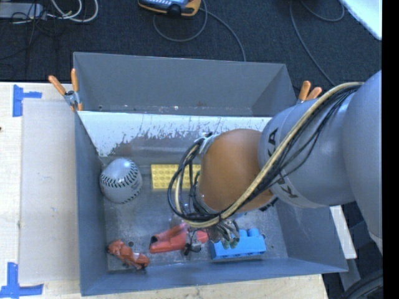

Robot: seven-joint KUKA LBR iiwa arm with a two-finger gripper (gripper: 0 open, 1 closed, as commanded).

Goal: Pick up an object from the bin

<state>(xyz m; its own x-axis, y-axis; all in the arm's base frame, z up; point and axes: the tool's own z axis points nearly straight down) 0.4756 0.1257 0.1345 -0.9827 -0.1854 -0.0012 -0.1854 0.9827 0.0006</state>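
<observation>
Grey metal bin (181, 86) under me, floor scuffed. Left, mid-depth: silver ball (120, 179) with black stitch marks. Just right of it, toward far wall: flat yellow studded plate (165, 175), partly hidden. Near left: small orange-red piece (128, 255). Near middle: red object (167, 243). Near right: blue studded brick (243, 246), close beside red one.

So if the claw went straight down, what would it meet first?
Likely the red plastic piece, or the blue block beside it; the claw points down right between them, and depth is hard to judge.
</observation>
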